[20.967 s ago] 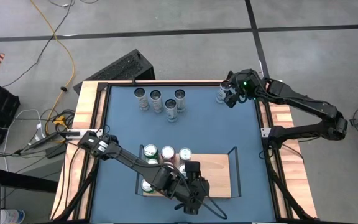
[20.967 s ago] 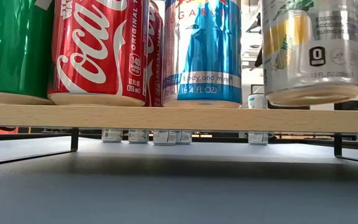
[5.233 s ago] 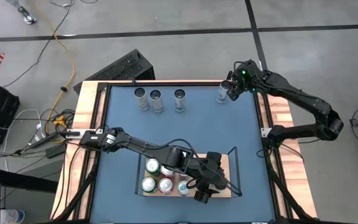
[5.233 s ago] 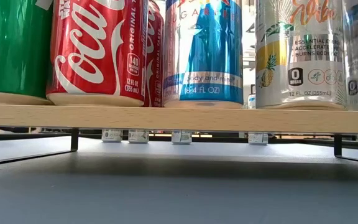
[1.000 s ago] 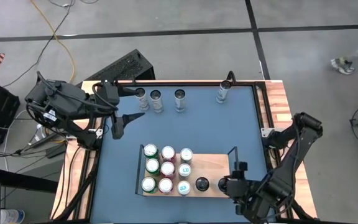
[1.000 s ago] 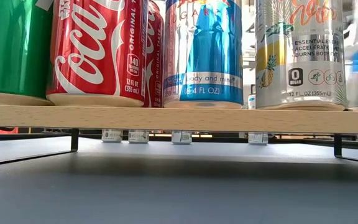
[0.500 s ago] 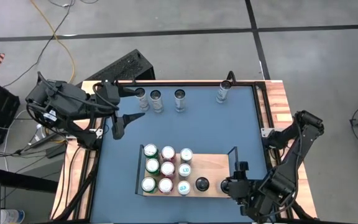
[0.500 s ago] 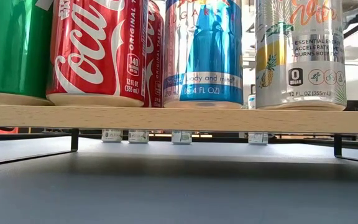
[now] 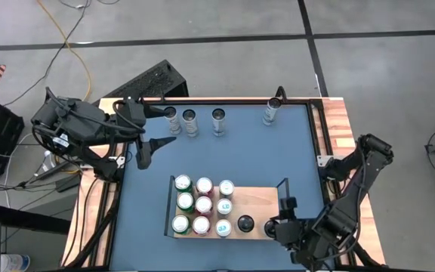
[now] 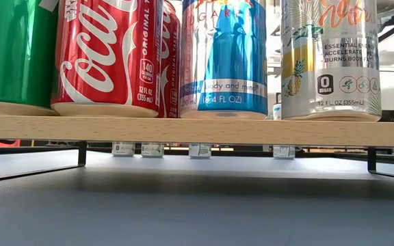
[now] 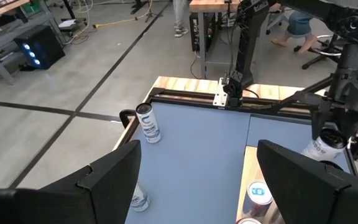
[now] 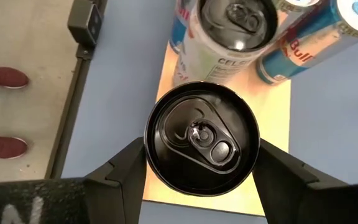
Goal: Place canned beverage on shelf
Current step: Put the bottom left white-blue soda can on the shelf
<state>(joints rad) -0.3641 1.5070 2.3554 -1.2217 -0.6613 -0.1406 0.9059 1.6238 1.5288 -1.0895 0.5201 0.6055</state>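
Right gripper (image 12: 201, 163) has its jaws clamped on a black-topped can (image 12: 201, 138) over the shelf (image 9: 259, 204). Left gripper (image 9: 151, 133), jaws wide open and empty, sits well away from the shelf.

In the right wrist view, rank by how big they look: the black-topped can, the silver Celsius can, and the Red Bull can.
1. Black-topped can between the right pincer's fingers: largest, though nearest the camera.
2. Silver Celsius can.
3. Blue-and-silver Red Bull can, partly cut off, so unsure.
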